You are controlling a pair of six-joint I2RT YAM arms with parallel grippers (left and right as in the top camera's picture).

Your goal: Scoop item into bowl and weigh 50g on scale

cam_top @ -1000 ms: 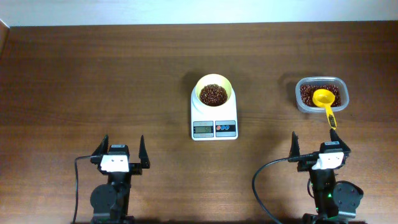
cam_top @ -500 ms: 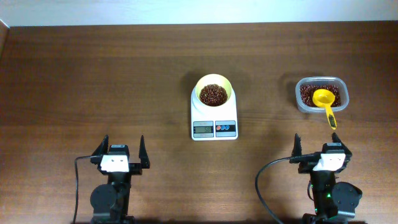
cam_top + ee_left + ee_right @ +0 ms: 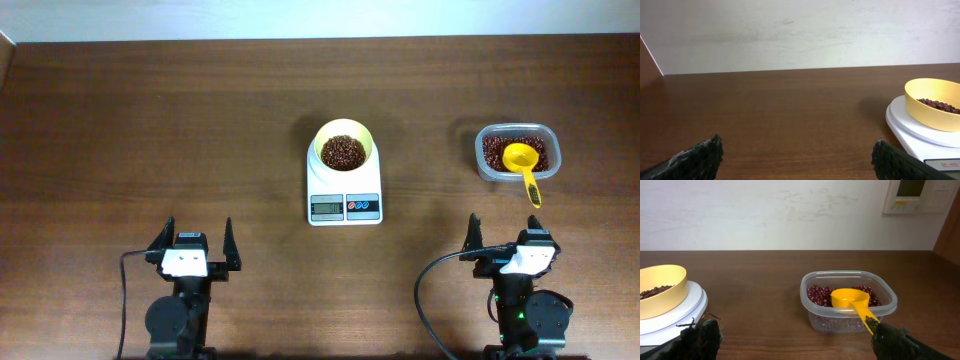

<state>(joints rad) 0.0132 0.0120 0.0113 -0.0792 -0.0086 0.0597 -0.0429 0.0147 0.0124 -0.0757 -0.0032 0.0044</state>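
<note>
Beans point(image 3: 343, 152) are out of reach of both arms right now, so nothing is in hand. My left end effector point(image 3: 198, 228) hangs at the near edge of the desk point(image 3: 150, 120) with its fingers spread as wide as they go and nothing between them. The right end effector point(image 3: 508, 228) sits the same way on its own side, fully spread and empty.

Further out from the right arm, the yellow scoop point(image 3: 522, 157) lies in the clear container point(image 3: 810, 307), its bowl resting on the beans left there and its handle poking over the near rim toward me. In the middle of the desk, well apart from both arms, the pale yellow bowl point(image 3: 930, 117) stands on the platform of the scale point(image 3: 345, 207), with a dark heap of beans covering its bottom.

I judge the scooping well along, perhaps finished. What remains is checking the weight, and the display is too small for me to read, so I cannot say whether fifty grams is reached or another scoop is needed.
</note>
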